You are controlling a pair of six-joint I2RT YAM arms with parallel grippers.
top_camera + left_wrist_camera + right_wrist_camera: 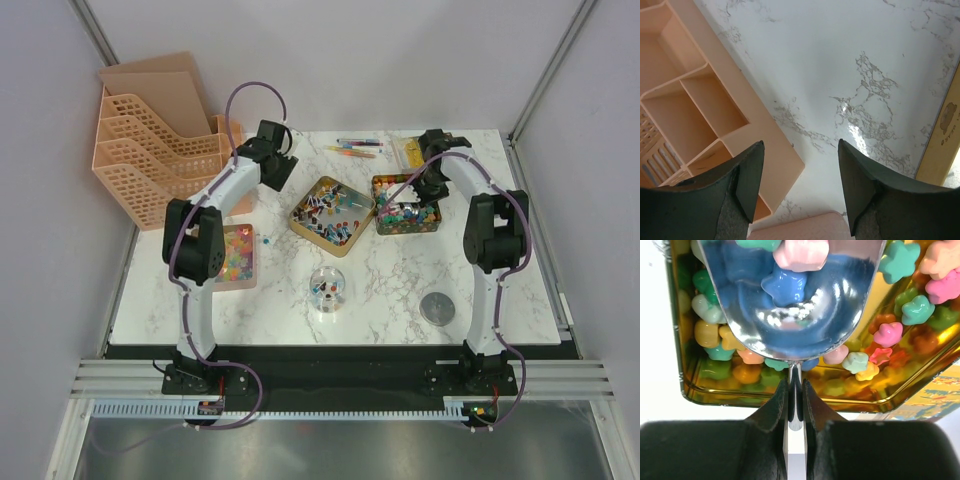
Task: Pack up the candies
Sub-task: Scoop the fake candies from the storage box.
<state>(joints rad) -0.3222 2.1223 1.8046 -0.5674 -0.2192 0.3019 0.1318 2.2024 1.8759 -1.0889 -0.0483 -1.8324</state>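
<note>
At ten o'clock of the marble table (385,280) stands a row of peach organisers (150,140). At their five o'clock lies a pink tray (235,285) with bead-like candies (238,255), partly hidden under the left arm. One blue bead (267,240) lies alone on the marble, just at three o'clock of this tray. The left gripper (277,163) hangs at twelve o'clock of the tray, near the organisers. In its wrist view the two fingers (750,175) are spread wide, nothing is between them, and below them is bare marble.

In the middle is a square gold tin (314,229), turned like a diamond and full of wrapped candies (332,208). At six o'clock of it stands a clear glass jar (328,288) with a few small coloured pieces inside. Some thin pens (358,149) lie at the table's twelve o'clock edge.

At three o'clock of the gold tin is a second tin (405,231), and the right gripper (428,188) is over it. In the right wrist view its fingers are pressed together on the thin handle of a metal scoop (795,305). The bowl of the scoop carries star-shaped candies (785,285), at least one blue and one pink. Many more, in other colours, lie in the tin below. I cannot tell if the scoop touches them. A yellow packet (408,150) lies at twelve o'clock of this tin, and a round lid (437,307) at the table's five o'clock.
</note>
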